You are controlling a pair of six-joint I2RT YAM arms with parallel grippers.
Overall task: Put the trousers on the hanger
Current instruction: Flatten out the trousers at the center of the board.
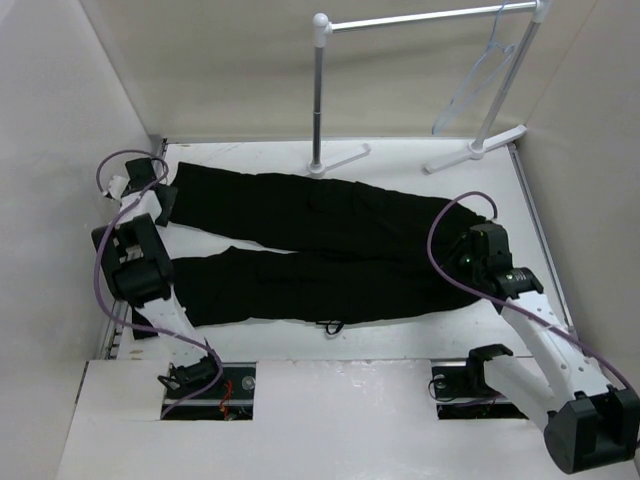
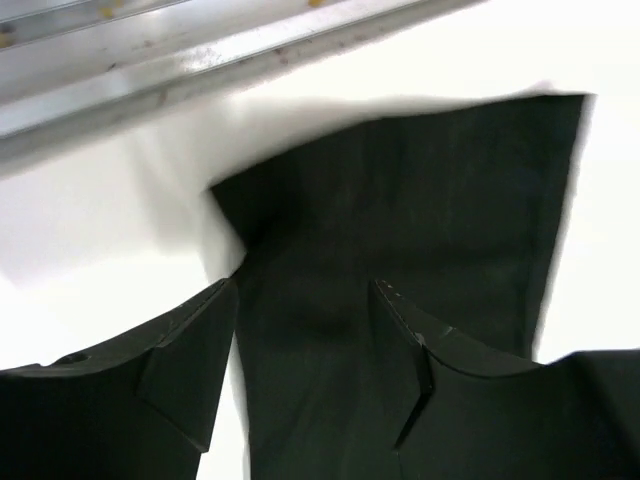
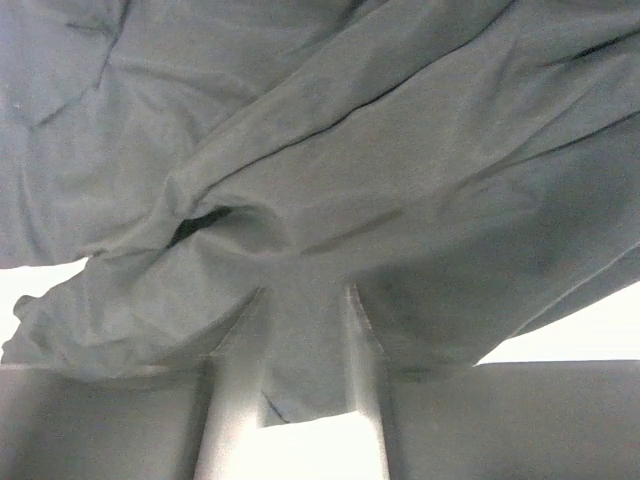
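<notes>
The black trousers (image 1: pixel 320 250) lie flat across the white table (image 1: pixel 400 345), legs pointing left and waist to the right. My left gripper (image 1: pixel 163 197) hovers at the far leg's cuff. In the left wrist view its jaws (image 2: pixel 303 290) stand open, with the cuff cloth (image 2: pixel 400 200) lying between them. My right gripper (image 1: pixel 466 248) is at the waist end. Its fingers (image 3: pixel 305 295) stand apart, open, with a creased fold of the trousers (image 3: pixel 350 150) in the gap. The pale hanger (image 1: pixel 478 80) hangs from the rack at the back right, away from both grippers.
A white tube garment rack (image 1: pixel 430 17) stands at the back, with its feet (image 1: pixel 340 160) on the table just beyond the trousers. Pale walls enclose the table on three sides. A metal rail (image 2: pixel 200 70) runs along the table edge past the cuff.
</notes>
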